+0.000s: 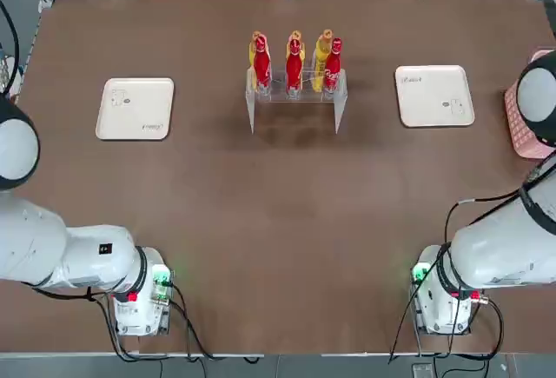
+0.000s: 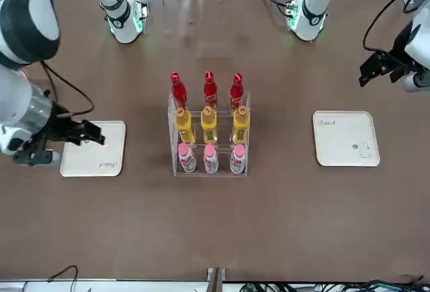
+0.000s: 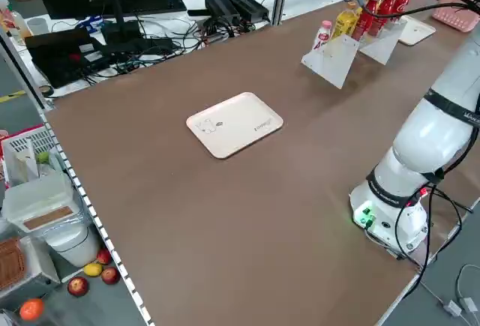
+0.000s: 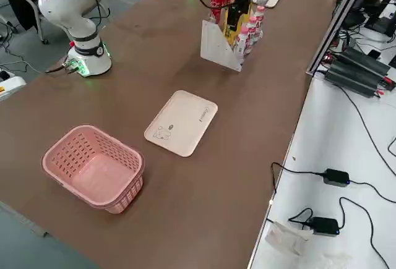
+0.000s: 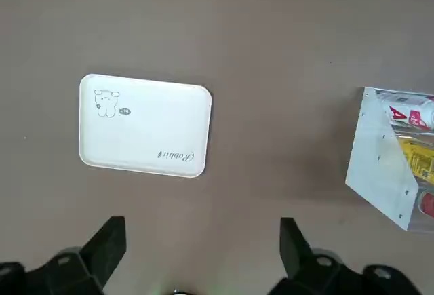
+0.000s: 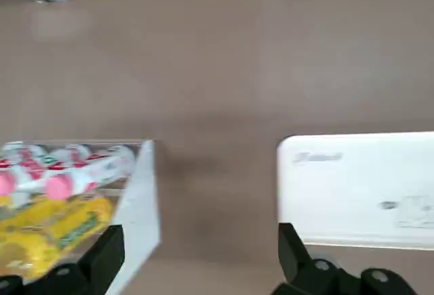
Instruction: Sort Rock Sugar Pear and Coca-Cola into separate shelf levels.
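The small clear acrylic three-tier rack [image 2: 209,141] is taken as the landmark; it stands near the middle of the brown surface [image 2: 215,225]. Three slim red Coca-Cola bottles with red caps [image 2: 209,90] are seen in a row in the front view at the side of the rack nearest the robot, and in the overhead view they appear to stand on its transparent top. Three slim yellow Rock Sugar Pear bottles with orange caps [image 2: 209,124] are lined up just beyond them, within the rack's frame; which level carries them cannot be told. Three white pink-capped bottles [image 2: 210,158] stand in a row at the rack's far side.

A beige rounded square tray [image 1: 135,109] lies well to the rack's left, and a second beige tray [image 1: 434,96] well to its right. A pink plastic basket [image 4: 94,167] sits to the right of that second tray.

The left gripper [image 5: 202,251] is held released above the left tray, grasping nothing. The right gripper [image 6: 201,254] is likewise spread wide and empty, between the rack and the right tray.
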Robot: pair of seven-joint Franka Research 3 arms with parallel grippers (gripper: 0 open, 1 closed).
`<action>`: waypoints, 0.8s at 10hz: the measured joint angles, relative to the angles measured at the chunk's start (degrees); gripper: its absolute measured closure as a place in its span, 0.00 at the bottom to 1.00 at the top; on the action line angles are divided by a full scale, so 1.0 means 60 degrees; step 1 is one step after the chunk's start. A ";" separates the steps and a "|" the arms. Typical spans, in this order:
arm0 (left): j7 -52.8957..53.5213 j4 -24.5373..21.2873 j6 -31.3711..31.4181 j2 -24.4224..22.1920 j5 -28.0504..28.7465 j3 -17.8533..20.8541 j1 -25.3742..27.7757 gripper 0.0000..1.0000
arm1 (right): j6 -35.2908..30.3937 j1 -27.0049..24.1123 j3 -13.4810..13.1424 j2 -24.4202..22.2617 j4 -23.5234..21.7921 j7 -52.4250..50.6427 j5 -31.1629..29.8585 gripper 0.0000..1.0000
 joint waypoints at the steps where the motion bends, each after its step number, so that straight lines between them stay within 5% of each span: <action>1: 0.0000 0.0006 0.0000 0.0000 0.0000 -0.0013 -0.0016 0.00 | -0.0015 -0.0396 0.0022 -0.0177 -0.0212 -0.0552 -0.0403 0.00; 4: 0.0000 0.0040 0.0000 -0.0001 0.0000 -0.0057 -0.0053 0.00 | -0.0392 -0.1348 -0.0158 -0.1078 -0.0776 -0.2173 -0.0796 0.00; 8: 0.0000 0.0044 0.0000 -0.0001 0.0000 -0.0057 -0.0048 0.00 | -0.1795 -0.1093 -0.0385 -0.1869 -0.0907 -0.0913 -0.0801 0.00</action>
